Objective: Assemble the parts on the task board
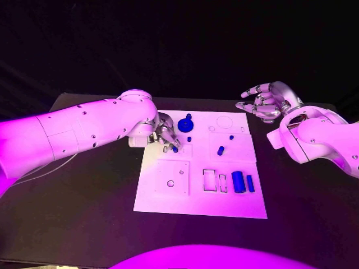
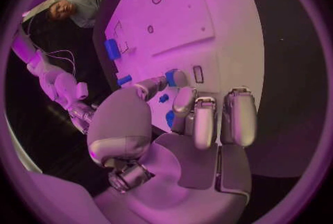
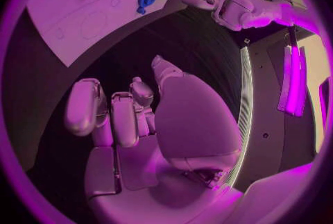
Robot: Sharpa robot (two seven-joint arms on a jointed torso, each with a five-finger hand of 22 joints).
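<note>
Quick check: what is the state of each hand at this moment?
Left hand: over the task board, fingertips at a small blue part; whether it grips the part cannot be told.
Right hand: beside the board, fingers apart, holding nothing.

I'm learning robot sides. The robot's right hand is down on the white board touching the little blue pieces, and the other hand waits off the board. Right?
Not quite: it's the left hand that is down on the white task board among the small blue pieces. The right hand waits off the board, fingers curled, holding nothing. The head view shows this.
</note>
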